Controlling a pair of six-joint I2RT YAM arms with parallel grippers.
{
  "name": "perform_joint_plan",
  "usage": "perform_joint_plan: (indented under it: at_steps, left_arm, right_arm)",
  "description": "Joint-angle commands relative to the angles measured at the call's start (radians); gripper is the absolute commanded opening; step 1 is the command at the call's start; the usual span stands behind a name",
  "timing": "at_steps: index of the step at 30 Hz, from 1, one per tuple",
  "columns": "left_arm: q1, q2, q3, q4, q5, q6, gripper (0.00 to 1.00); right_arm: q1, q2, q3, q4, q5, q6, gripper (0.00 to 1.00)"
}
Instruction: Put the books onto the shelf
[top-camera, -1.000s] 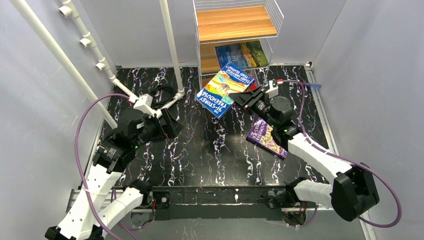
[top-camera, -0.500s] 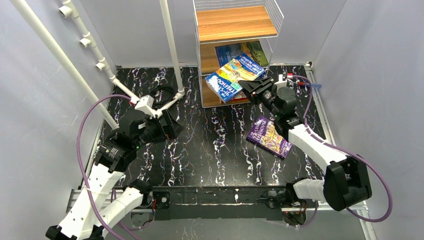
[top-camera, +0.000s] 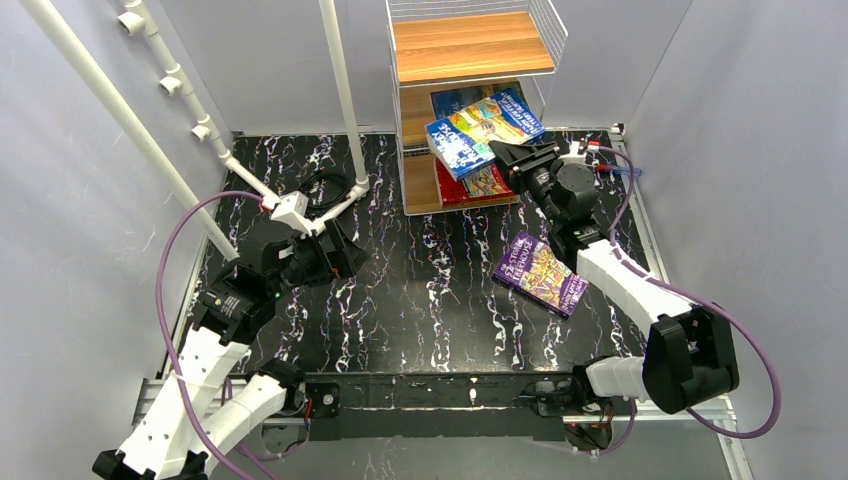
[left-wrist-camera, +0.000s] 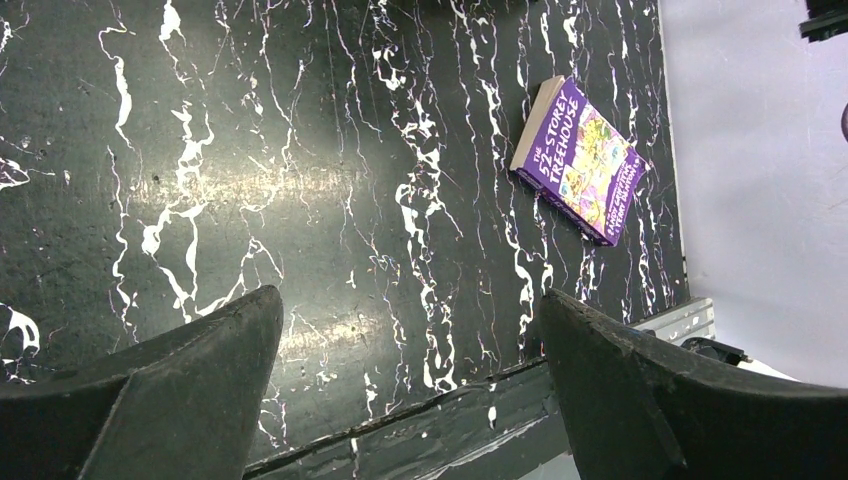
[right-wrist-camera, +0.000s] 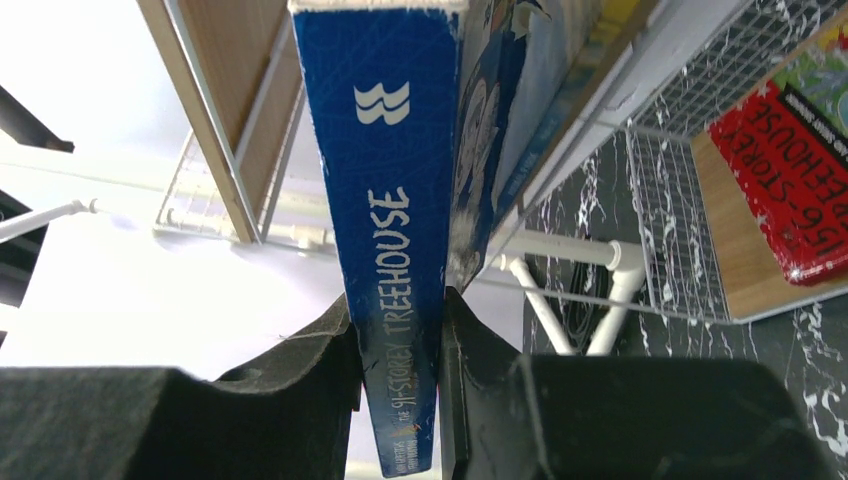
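My right gripper is shut on the spine end of the blue cartoon book. It holds the book tilted at the shelf's open front, level with the middle board. A blue landscape book lies on that board, mostly hidden behind it. The red book lies flat on the bottom board. On the black table lies the purple book, beside my right forearm. My left gripper hangs open over the table at the left, holding nothing.
A white pipe frame rises left of the shelf, its foot close to the shelf's wire side. A black cable coil lies by that foot. Grey walls enclose the table on both sides.
My right gripper has carried the blue book back and up, from in front of the shelf to its middle level, uncovering the red book. The left arm has not moved.
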Motion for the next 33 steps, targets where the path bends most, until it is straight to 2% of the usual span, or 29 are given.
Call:
perform_joint_plan:
  at_steps: [1, 19, 27, 33]
  left_arm:
    - [0.005, 0.005, -0.001, 0.0, 0.002, -0.004, 0.98]
    - [0.005, -0.003, -0.006, 0.007, -0.001, -0.012, 0.98]
    - [0.005, 0.029, 0.026, 0.018, -0.004, -0.01, 0.98]
    - [0.005, 0.005, 0.019, -0.015, -0.028, -0.001, 0.98]
  right_arm:
    - [-0.004, -0.006, 0.107, 0.116, 0.137, -0.009, 0.01]
    - [0.008, 0.129, 0.23, 0.057, 0.317, 0.025, 0.01]
    - [0.103, 0.161, 0.261, 0.029, 0.53, 0.021, 0.01]
    - [0.111, 0.192, 0.288, 0.014, 0.595, 0.025, 0.01]
